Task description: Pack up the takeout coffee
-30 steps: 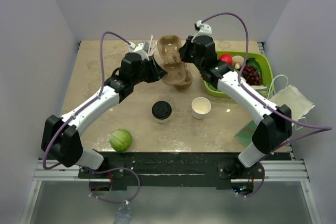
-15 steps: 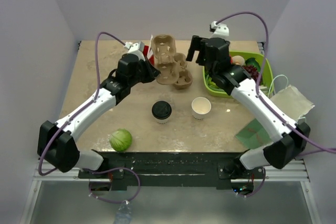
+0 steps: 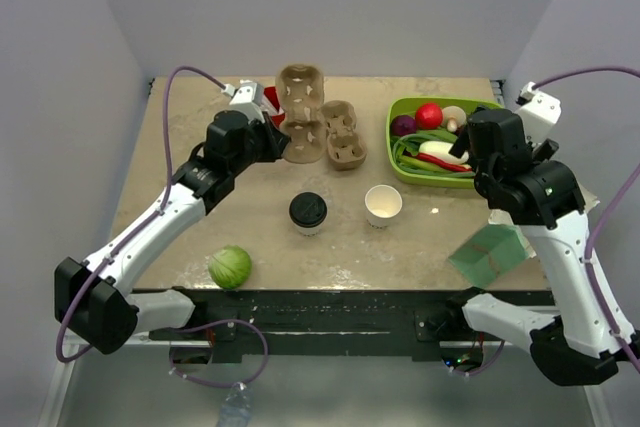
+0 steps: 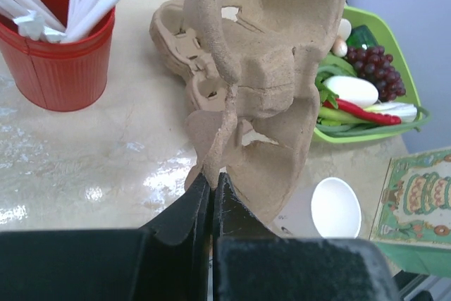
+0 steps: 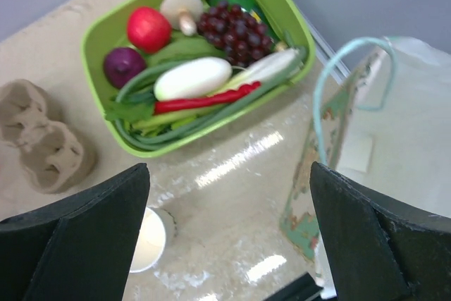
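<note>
The takeout coffee, a white cup with a black lid, stands alone at the table's middle front, with neither gripper near it. My left gripper is shut on the thin edge of a brown cardboard cup carrier, which it holds tilted up at the back. A second carrier lies beside it. My right gripper is open and holds nothing. It hangs high over the table's right side, above bare tabletop between the vegetable tray and a paper bag.
A lidless white cup stands right of the coffee. A red cup with white straws is at the back left. A green tray of vegetables is at the back right. A green paper bag and a cabbage are near the front.
My right gripper let go of the carrier, opened wide and drew back to the right and up. The left gripper closed fully on the carrier and carried it slightly left.
</note>
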